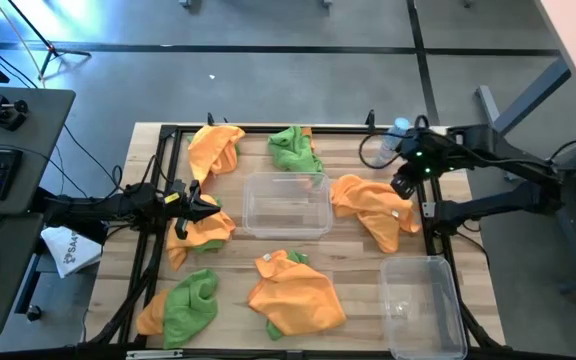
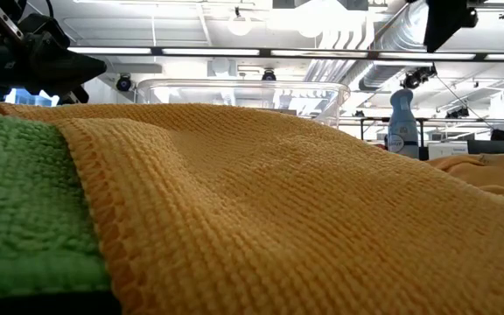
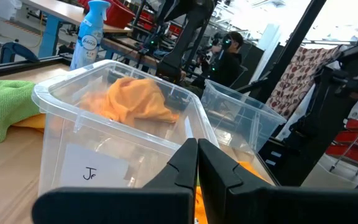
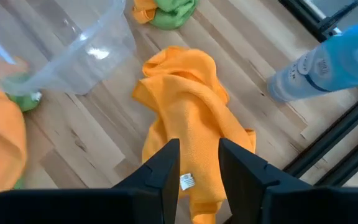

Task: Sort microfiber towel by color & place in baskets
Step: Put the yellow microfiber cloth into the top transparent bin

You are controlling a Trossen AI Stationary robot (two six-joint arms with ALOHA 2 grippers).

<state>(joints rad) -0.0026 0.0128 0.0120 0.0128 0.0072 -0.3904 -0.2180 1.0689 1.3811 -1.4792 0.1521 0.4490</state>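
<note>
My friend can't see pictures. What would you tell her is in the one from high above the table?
Orange and green towels lie scattered on a wooden table around a clear bin, with a second clear bin at one corner. The right gripper hangs open over an orange towel; the left gripper is shut and empty above another orange towel.

One basket [image 1: 288, 204] stands mid-counter [image 1: 353, 262], the other basket [image 1: 423, 305] at the near right corner. Towels [image 1: 376, 208] lie scattered around them on the counter. A spray bottle [image 1: 392, 139] stands at the far right edge.
</note>
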